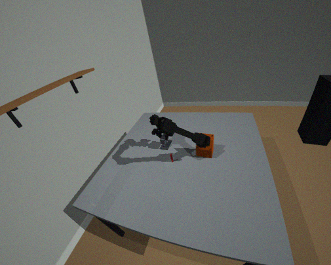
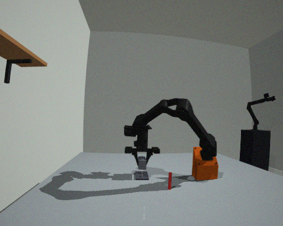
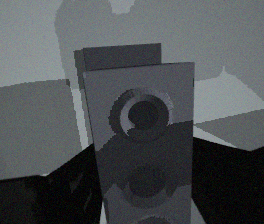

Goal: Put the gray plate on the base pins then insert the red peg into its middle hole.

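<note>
My arm arches over from its orange mount (image 2: 204,168), wrist pointing straight down. My end effector (image 2: 142,159) is clamped on the gray plate (image 2: 142,163), hanging just above the base (image 2: 141,175). The red peg (image 2: 170,180) stands upright nearby on the tabletop (image 2: 220,201), well inside its edges.

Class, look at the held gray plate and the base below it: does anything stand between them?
Nothing visible does. The gripper holds the gray plate above the base; the red peg stands off to one side.
</note>
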You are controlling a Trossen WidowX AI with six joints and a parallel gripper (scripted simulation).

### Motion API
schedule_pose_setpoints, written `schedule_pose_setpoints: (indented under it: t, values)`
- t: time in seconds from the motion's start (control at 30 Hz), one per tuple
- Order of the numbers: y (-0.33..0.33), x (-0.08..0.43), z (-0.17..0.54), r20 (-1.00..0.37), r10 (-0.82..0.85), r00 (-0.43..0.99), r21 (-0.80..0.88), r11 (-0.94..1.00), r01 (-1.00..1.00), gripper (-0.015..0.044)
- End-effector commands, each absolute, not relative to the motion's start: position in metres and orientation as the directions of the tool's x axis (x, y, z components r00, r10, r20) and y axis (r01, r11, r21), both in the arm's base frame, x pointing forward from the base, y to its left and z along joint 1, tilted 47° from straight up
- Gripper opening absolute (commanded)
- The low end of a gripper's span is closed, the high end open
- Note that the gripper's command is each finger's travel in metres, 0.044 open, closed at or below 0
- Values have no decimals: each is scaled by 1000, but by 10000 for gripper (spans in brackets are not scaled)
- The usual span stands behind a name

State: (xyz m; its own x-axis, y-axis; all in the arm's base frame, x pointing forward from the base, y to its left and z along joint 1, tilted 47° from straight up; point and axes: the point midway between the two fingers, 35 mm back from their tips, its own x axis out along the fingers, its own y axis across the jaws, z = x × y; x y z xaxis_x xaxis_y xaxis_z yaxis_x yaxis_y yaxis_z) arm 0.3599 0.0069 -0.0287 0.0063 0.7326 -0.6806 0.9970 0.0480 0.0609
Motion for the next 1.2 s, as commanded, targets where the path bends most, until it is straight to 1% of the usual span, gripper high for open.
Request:
schedule_pose_setpoints:
  t: [0.0,0.77,1.17]
  values:
    - [5,360,-34,-683,730,5,50,40,998,0]
    - [4,359,-36,-683,730,5,50,40,998,0]
    - [16,359,-47,-683,731,5,50,40,998,0]
